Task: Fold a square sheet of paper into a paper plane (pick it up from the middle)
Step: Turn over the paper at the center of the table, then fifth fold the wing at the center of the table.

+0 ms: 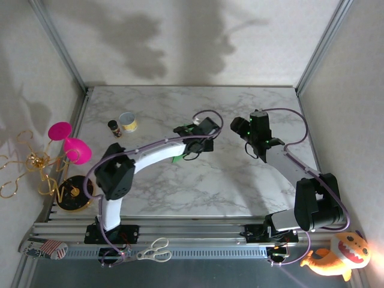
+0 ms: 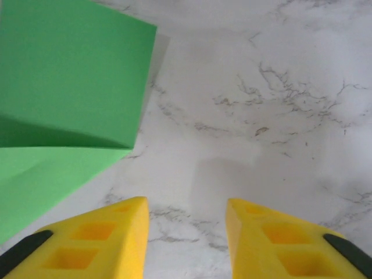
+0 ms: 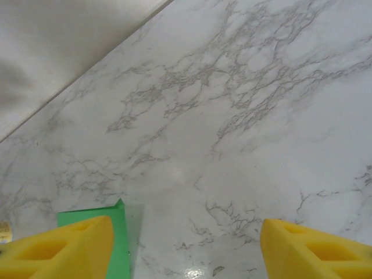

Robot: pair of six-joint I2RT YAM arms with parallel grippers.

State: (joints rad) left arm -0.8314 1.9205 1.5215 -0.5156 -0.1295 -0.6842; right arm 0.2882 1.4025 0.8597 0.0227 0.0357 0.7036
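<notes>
Sheet of paper sits partly folded mid-scene on the tabletop, just off my left gripper, which is partway open and empty. Right gripper is wide open, holding nothing. I'd pin the flap flat first, then press along the crease.

We see a plain bright-green sheet of paper, a white table veined with grey marbling, and yellow fingers with black patches.

- Right gripper: I see its yellow fingers spread wide, with bare marble table between them.
- Green paper: a corner lies beside the frame-left finger.
- Pale wall: upper left.
</notes>
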